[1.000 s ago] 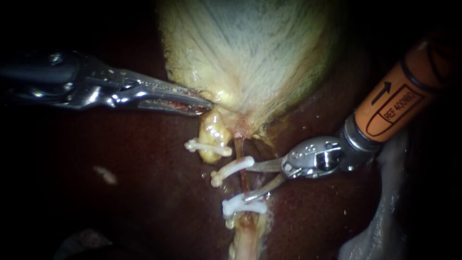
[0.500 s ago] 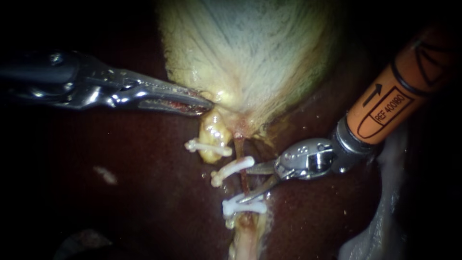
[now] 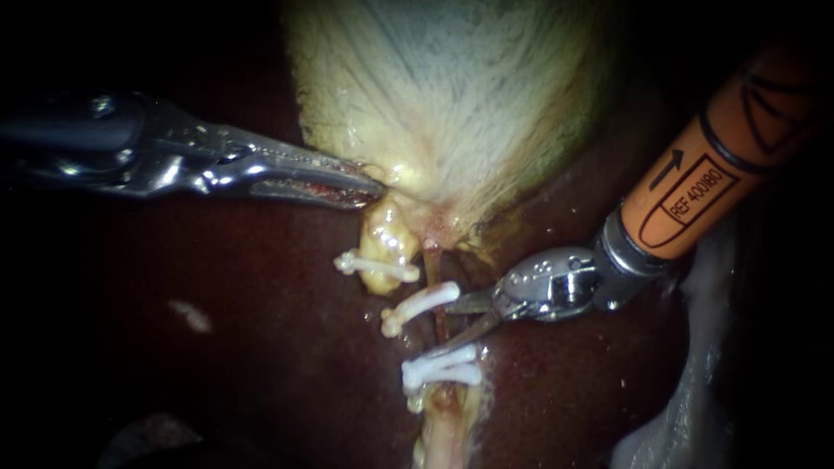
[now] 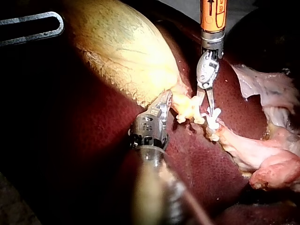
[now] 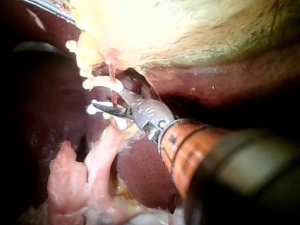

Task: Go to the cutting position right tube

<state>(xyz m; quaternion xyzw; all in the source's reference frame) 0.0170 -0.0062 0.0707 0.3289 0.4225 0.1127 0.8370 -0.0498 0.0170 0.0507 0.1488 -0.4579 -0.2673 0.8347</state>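
On the liver (image 3: pixel 261 347) just below the gallbladder (image 3: pixel 452 95), the endoscope view shows the right tool (image 3: pixel 453 320) at its cutting position. Its two thin blades stand narrowly apart, one on either side of the right tube (image 3: pixel 440 328). That tube is the thin red strand running between an upper clip (image 3: pixel 419 306) and a lower pair of clips (image 3: pixel 439 372). The left tool (image 3: pixel 365 187) comes in from the left with its jaws clamped on the gallbladder's lower edge, beside a yellow stump (image 3: pixel 382 239) that carries its own clip.

From the left wrist view, the left tool (image 4: pixel 164 101) grips the gallbladder's pale rim. The right tool (image 4: pixel 206 104) points down at the clips just ahead of it, its blades slightly parted.

From the right wrist view, the right tool (image 5: pixel 108 102) reaches between the white clips with its blades open.

The approach looks nearly complete. The next move likely calls for easing the blades forward until the tube sits deep in the gap, clear of both clips.

No view shows whether the blades already touch the tube. In the right wrist view the strand shows as a thin reddish line by the blades, and the right tool's shaft is cut off at the endoscope view's edge.
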